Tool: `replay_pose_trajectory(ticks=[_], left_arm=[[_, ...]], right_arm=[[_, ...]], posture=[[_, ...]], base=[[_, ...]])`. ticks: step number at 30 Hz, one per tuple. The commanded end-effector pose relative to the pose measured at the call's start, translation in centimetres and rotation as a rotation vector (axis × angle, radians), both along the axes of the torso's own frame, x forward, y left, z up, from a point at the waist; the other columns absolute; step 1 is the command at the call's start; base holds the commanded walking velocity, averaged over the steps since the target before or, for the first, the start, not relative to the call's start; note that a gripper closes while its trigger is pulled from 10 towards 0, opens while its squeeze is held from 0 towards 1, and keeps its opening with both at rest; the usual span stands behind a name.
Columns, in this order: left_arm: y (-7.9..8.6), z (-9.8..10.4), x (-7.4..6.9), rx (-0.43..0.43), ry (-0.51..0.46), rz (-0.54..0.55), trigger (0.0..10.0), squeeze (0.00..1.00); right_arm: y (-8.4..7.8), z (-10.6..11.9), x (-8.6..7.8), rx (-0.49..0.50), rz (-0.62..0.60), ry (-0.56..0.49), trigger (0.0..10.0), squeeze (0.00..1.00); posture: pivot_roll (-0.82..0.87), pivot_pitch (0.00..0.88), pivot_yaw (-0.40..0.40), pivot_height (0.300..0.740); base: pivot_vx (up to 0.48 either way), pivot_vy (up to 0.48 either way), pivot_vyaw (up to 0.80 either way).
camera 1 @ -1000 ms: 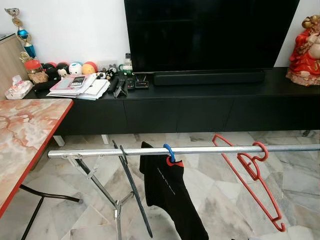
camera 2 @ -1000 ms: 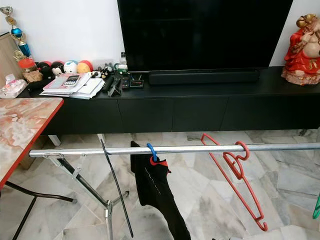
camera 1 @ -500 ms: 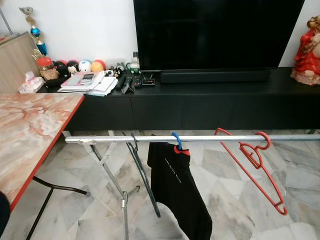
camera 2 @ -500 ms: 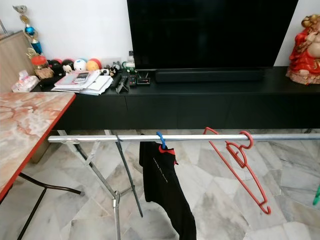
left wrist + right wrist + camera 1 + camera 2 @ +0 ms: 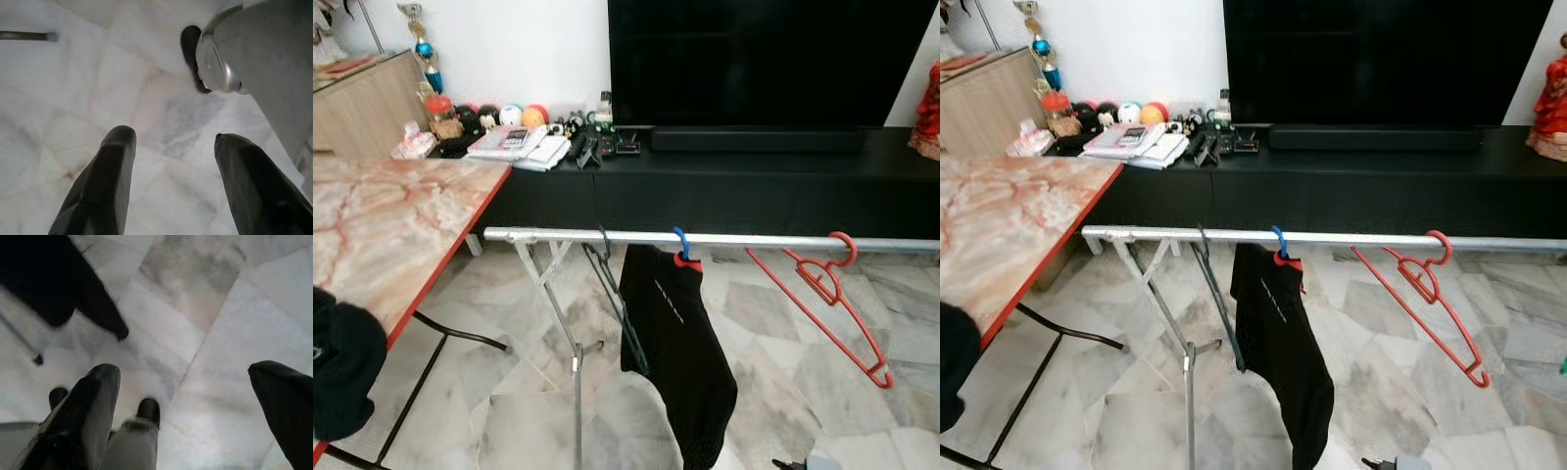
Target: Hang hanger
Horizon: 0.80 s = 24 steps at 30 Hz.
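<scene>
Ahead of you a silver drying-rack rail (image 5: 705, 239) runs level across the room on crossed metal legs. A red hanger (image 5: 822, 294) hooks over the rail near its right end and hangs slanted, empty. Toward the middle of the rail a blue hook (image 5: 680, 242) carries a black garment (image 5: 677, 362) that droops toward the marble floor (image 5: 509, 411). A thin dark hanger (image 5: 617, 294) hangs just left of the garment.

Behind the rail stands a long black TV cabinet (image 5: 754, 181) with a large dark screen (image 5: 764, 59) and a soundbar (image 5: 759, 140) on it. At the cabinet's left end lie papers (image 5: 514, 147), remotes and small round toys (image 5: 509, 115).

On your left a marble-topped table with a red edge (image 5: 391, 225) reaches toward the rail's left end; a black cloth (image 5: 342, 372) lies on its near edge.

Your left gripper (image 5: 171, 142) points at the floor with its fingers apart and nothing between them. Your right gripper (image 5: 195, 377) also hangs over the floor, spread wide and empty.
</scene>
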<state>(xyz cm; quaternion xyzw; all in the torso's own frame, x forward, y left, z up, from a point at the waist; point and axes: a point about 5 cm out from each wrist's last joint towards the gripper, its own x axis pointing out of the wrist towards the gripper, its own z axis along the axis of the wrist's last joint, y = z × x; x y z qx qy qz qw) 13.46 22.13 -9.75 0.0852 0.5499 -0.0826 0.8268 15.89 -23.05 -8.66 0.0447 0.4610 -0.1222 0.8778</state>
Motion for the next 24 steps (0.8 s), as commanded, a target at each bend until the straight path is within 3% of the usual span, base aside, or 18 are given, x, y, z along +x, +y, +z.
replay_pose_trajectory(ticks=[1, 7, 13, 19, 24], left_arm=[[0.2, -0.3, -0.9, -0.002, 0.029, 0.028, 10.0, 0.00], [0.0, -0.4, -1.2, -0.010, 0.035, 0.019, 10.0, 0.00], [-0.1, -0.5, -1.4, -0.005, 0.046, 0.001, 10.0, 0.00], [-0.6, -0.8, -2.1, -0.016, 0.052, 0.016, 10.0, 0.00], [-0.5, -0.7, -1.9, -0.013, 0.039, 0.018, 10.0, 0.00]], right_arm=[[-0.2, -0.1, -0.3, -0.003, 0.000, 0.017, 10.0, 0.00], [1.2, -0.3, -0.1, 0.007, 0.003, 0.019, 10.0, 0.00], [1.1, -0.4, -0.4, 0.008, -0.009, 0.017, 10.0, 0.00], [0.4, -0.8, -1.9, -0.006, 0.005, 0.057, 10.0, 0.00], [-0.3, -0.6, -1.8, -0.008, 0.003, 0.042, 10.0, 0.00]], posture=[[0.11, 0.003, 0.016, 0.740], [0.11, 0.024, 0.023, 0.740], [0.09, 0.029, 0.021, 0.740], [0.11, 0.036, 0.003, 0.740], [0.10, 0.030, 0.008, 0.740]], base=[[-0.266, 0.000, 0.00], [-0.266, 0.000, 0.00], [-0.170, 0.000, 0.00], [0.000, 0.000, 0.00], [0.000, 0.000, 0.00]])
